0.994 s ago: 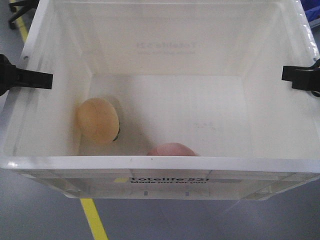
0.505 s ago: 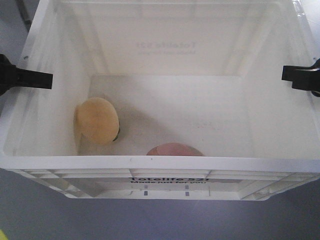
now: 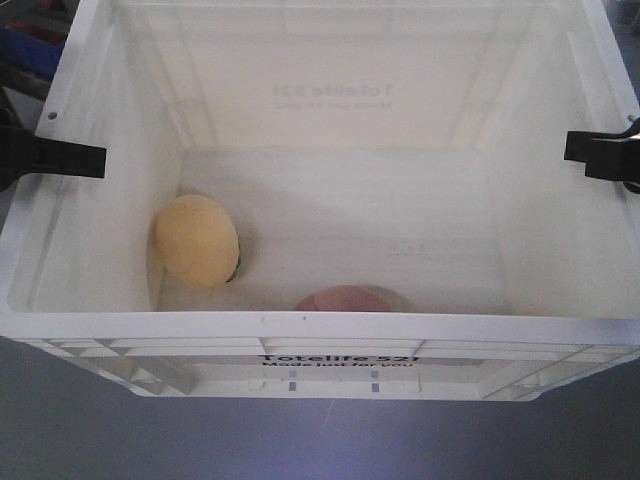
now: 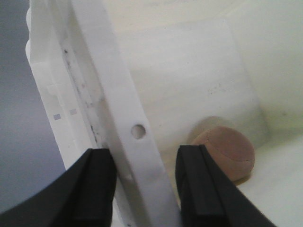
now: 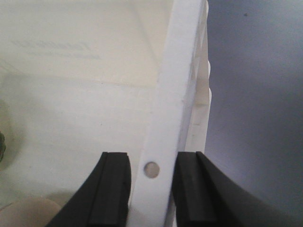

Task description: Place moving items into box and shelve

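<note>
Gripping the large white rectangular plastic crate [image 3: 300, 326] by its side rims, the left gripper [image 4: 147, 189] pinches the left rim between its black fingers, and the right gripper [image 5: 150, 189] pinches the right rim the same way. On the crate's bottom, the pale yellow-beige egg-like lump [image 3: 195, 242] sits against the left wall. The pinkish-brown rounded lump [image 3: 342, 299] lies at the near wall, half hidden by the rim. The two lumps are apart. Grey floor [image 3: 80, 420] shows below the near wall.
</note>
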Robot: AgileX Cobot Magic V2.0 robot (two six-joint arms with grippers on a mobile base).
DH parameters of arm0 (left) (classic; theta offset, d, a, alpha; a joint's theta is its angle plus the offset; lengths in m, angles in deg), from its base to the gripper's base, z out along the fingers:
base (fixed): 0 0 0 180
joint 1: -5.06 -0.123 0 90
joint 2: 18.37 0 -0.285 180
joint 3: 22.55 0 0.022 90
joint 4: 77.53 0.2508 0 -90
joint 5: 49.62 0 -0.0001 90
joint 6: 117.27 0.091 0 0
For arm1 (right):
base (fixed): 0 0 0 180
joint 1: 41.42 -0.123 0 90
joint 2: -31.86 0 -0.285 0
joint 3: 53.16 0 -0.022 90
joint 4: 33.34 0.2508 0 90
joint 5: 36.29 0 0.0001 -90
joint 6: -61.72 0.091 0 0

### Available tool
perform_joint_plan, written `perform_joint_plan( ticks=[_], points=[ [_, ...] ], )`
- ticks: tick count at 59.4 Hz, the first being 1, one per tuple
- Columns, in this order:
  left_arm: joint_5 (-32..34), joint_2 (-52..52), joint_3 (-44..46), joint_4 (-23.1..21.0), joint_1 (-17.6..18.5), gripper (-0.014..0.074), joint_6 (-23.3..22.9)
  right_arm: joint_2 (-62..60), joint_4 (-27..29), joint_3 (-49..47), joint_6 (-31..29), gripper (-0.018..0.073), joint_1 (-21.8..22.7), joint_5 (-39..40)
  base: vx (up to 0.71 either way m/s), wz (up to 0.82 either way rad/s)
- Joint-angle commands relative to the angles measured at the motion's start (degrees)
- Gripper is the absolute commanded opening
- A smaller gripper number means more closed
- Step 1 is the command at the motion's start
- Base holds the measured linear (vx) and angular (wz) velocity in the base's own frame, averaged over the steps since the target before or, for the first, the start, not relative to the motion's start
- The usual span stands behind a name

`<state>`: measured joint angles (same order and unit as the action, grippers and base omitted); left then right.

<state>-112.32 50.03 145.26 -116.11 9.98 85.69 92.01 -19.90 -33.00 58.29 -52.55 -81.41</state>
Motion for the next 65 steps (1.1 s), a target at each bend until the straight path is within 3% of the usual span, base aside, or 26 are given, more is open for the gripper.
perform_joint_plan(
  ticks=[1, 33, 65],
  points=[
    [4.9, -1.5, 2.6, -8.2, 0.8, -0.0006, 1.7, -1.2, 5.0, -2.5, -1.5, -0.0006, -0.2, 7.9, 0.28, -0.54],
    [4.9, -1.5, 2.6, -8.2, 0.8, -0.0006, 1.7, -1.2, 5.0, -2.5, -1.5, -0.0006, -0.2, 7.9, 0.29, -0.45],
    [4.9, -1.6, 2.6, -8.2, 0.8, -0.0006, 1.7, -1.5, 5.0, -2.5, -1.5, -0.0006, -0.2, 7.7, 0.36, -0.19]
  ],
)
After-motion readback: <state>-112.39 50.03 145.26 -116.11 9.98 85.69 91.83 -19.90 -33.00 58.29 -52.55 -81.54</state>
